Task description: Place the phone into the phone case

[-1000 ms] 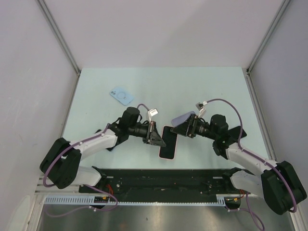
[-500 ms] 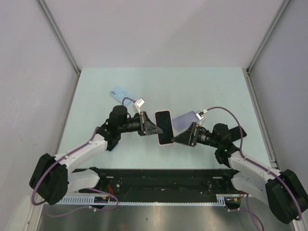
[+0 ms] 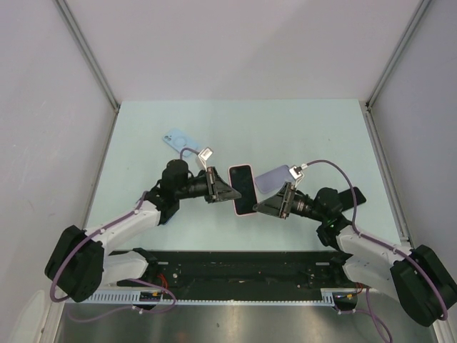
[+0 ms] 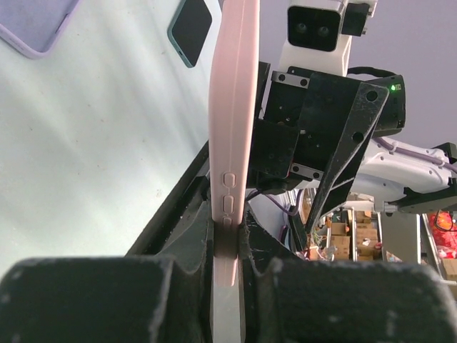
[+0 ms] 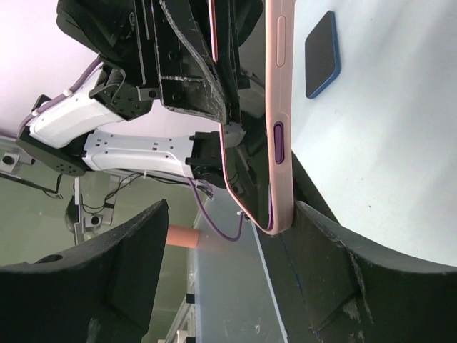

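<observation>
– Pink phone (image 3: 243,189), dark screen toward the overhead camera, held between the two grippers. Left gripper (image 3: 233,193) is at its left long edge, right gripper (image 3: 260,208) at its near right corner. How tight either grip is cannot be read from up there.

– Left wrist view?

– It settles the left side. The phone shows edge-on, its near end pinched between the two fingers (image 4: 335,304), both pads tight on the flat faces. The side buttons sit just above the pinch.

– Right wrist view?

– Right fingers (image 5: 107,271) stand wide apart with nothing clamped. The phone's edge runs up between them, far nearer the finger on the picture's right. A thin dark gap seems to part the two; contact not certain.

– And the case?

– Lavender phone case (image 3: 275,176) lies flat on the pale green table (image 3: 314,136), just beyond the right fingertips and just beside the phone's right edge. Touching or not: cannot tell. The left wrist view catches one corner of it, far past its own fingertips. The right wrist view does not show it.

– Other items?

– Light blue case (image 3: 180,141) lies behind the left gripper, well apart from the phone. A dark teal-rimmed slab (image 4: 193,28) lies beyond the phone in the left wrist view; overhead, the right arm hides part of it.
</observation>
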`<control>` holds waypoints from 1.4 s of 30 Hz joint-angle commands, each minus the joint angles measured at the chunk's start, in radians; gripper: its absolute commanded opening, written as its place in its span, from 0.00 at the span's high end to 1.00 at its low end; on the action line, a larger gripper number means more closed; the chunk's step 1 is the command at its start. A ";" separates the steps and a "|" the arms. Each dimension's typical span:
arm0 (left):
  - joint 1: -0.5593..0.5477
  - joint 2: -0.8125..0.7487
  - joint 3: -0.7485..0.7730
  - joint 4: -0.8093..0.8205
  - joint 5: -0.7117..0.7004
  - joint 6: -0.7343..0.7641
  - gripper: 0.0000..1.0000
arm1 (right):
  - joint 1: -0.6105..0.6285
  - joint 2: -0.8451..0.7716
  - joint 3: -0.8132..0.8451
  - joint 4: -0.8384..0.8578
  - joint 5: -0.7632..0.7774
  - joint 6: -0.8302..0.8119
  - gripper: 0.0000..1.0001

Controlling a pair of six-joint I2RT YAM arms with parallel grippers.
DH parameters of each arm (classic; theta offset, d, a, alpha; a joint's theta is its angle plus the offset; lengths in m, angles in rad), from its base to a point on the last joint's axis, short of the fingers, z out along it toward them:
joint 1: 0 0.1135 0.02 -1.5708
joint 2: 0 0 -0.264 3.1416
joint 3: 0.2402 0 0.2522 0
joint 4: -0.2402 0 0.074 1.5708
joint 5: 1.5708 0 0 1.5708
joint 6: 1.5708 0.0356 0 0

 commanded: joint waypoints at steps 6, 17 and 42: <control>0.017 0.021 -0.033 0.176 0.005 -0.057 1.00 | 0.034 0.033 -0.003 0.142 0.022 0.037 0.35; 0.016 0.066 0.048 -0.119 -0.071 0.164 1.00 | 0.036 0.011 -0.006 0.125 0.083 0.044 1.00; -0.010 0.461 0.106 -0.127 -0.031 0.162 1.00 | 0.007 -0.309 0.181 -0.881 0.459 -0.289 0.00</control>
